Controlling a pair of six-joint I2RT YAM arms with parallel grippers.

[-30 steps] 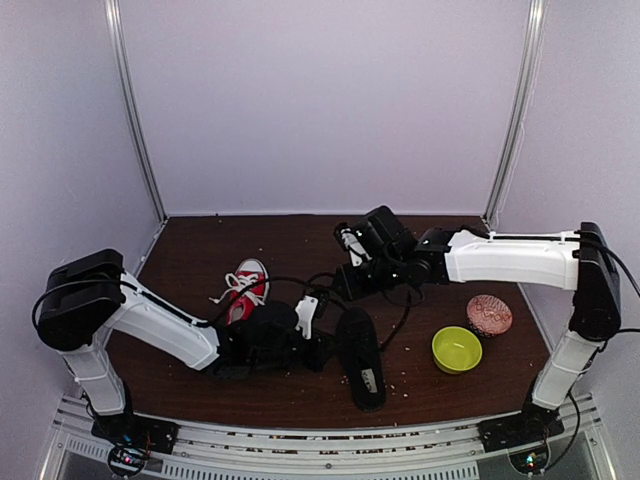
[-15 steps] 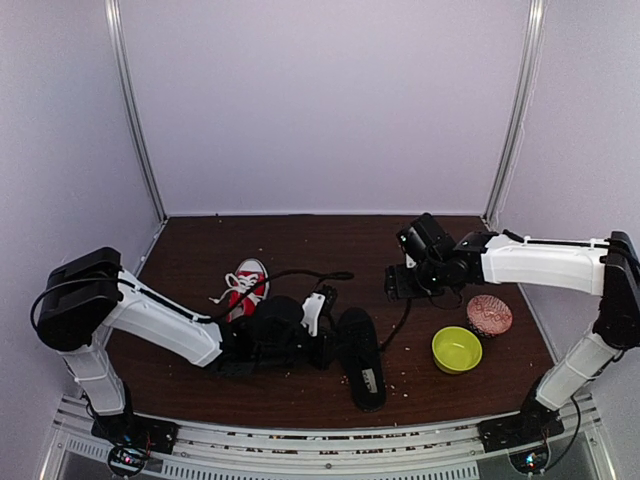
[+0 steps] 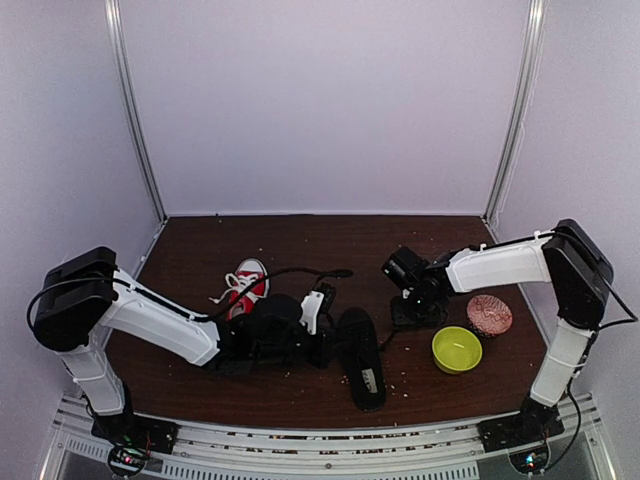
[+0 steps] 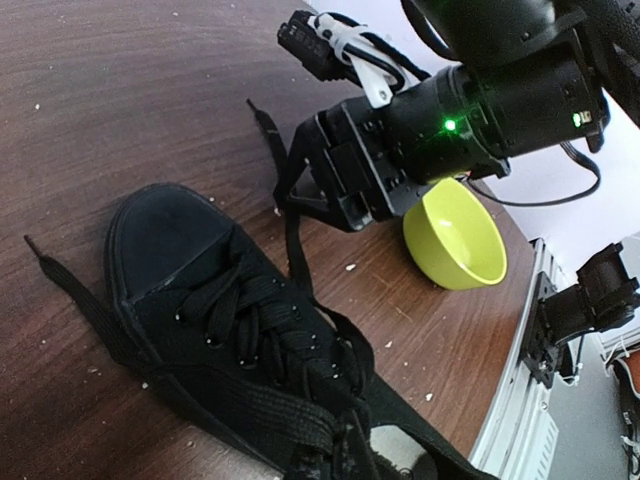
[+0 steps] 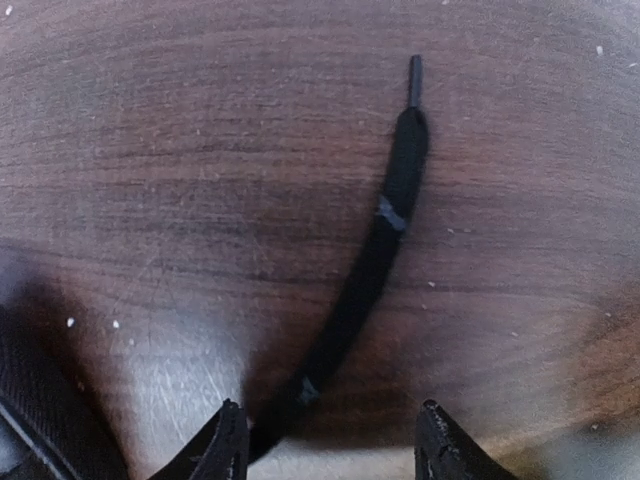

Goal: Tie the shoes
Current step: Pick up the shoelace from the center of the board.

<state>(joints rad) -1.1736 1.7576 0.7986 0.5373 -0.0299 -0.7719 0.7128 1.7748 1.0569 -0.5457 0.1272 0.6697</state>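
Observation:
The black shoe (image 3: 362,356) lies at the table's front middle and fills the left wrist view (image 4: 225,330). The red sneaker (image 3: 246,289) with white laces lies left of it, partly behind my left arm. My left gripper (image 3: 325,340) is at the black shoe's collar; its jaws look closed on a black lace (image 4: 250,410) at the bottom of the left wrist view. My right gripper (image 3: 413,312) is open, low over the table right of the shoe. Its fingertips (image 5: 232,432) straddle the other black lace (image 5: 372,268), which lies flat on the wood.
A yellow-green bowl (image 3: 457,349) stands right of the black shoe, close to my right gripper, and shows in the left wrist view (image 4: 455,238). A pink patterned bowl (image 3: 489,314) sits behind it. Crumbs dot the brown table (image 3: 250,240). White walls enclose three sides.
My right gripper has moved right from above the shoe toward the bowls and dropped low to the table. The left arm has hardly moved.

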